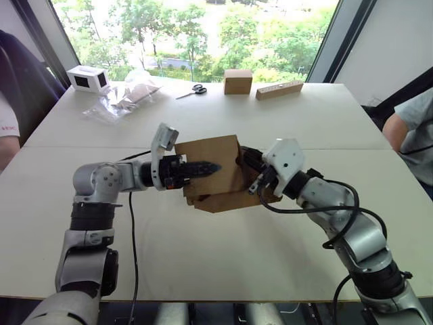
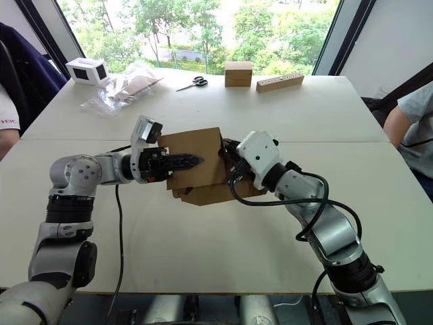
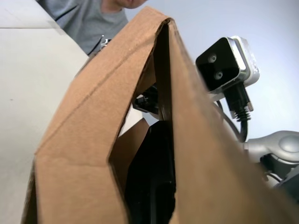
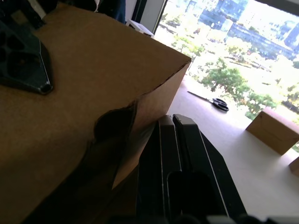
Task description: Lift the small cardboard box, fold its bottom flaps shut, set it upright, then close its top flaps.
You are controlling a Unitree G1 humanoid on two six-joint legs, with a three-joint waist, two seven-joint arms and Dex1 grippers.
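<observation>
Small brown corrugated cardboard box [image 1: 211, 169] mid-table, pinched by left gripper [image 1: 206, 168]; bare white table [image 1: 223, 257] all around

Silver arms, black fingers [image 1: 203, 168], black cables.

Box mid-tabletop, a tool on each side

The small cardboard box [image 1: 210, 169] sits between left tool [image 1: 203, 168] and right tool [image 1: 252, 162]; behind, along the far edge of the tabletop [image 1: 223, 237], scissors [image 1: 196, 89] lie left of the cube box [image 1: 237, 80], bar [image 1: 279, 89] right.
</observation>
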